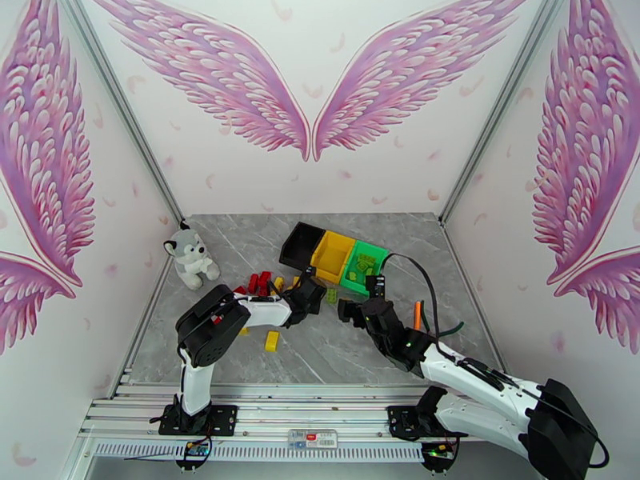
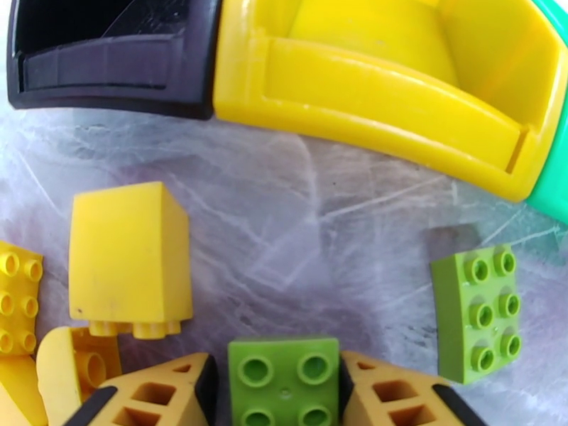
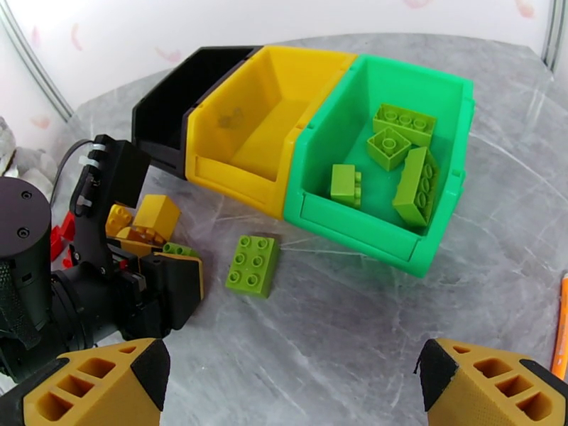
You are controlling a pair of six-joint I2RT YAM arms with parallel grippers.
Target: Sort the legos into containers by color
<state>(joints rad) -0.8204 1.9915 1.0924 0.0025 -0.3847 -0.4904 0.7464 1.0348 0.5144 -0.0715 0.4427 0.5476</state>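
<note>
Closest of all, at the bottom edge of the left wrist view, a small light green brick sits studs-up between the fingers of the left gripper. A gap shows between the left pad and the brick, so I cannot yet take it as pinched. I cannot tell whether it is off the surface yet.

The step, as I read it, is picking up this brick and carrying it to the green bin. In the right wrist view that bin stands at the upper right, joined to the yellow bin and the black bin, and it holds four green bricks. To do it well, the arm should lift straight up, clear the bin's front lip, and release only above the green compartment, not the yellow one beside it.

A larger green brick lies flat just in front of the bins, on the likely path, and a low sweep could knock it. A yellow block lies on its side at the left of the left wrist view.

The right gripper hangs spread wide and empty near the green bin, so the arms could crowd each other there. Open surface lies at the lower right of that view, short of the orange-handled pliers at the right edge.
</note>
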